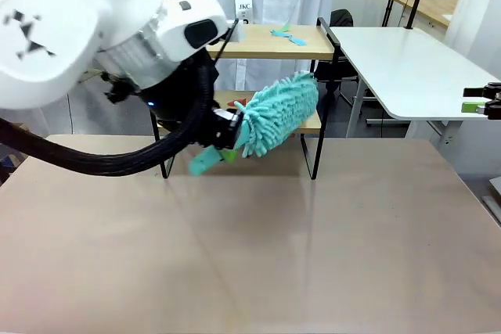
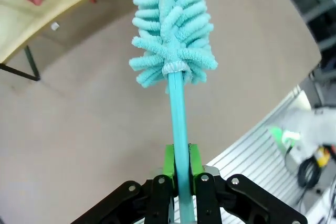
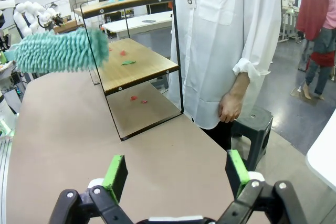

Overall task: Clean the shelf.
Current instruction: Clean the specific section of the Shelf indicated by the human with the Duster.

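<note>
Smooth table (image 1: pixel 313 256) carries wooden shelf (image 1: pixel 266 41) beside shaggy duster (image 1: pixel 278 111).

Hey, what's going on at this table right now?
The robot's left gripper is shut on the thin handle of a fluffy teal duster. The duster's head is held at the front of the small two-tier shelf, about level with its lower board. Small paper scraps lie on both boards, teal ones on top and red and green ones below. The right gripper hangs open off to the side, holding nothing. A person in a white coat stands behind the shelf.
</note>
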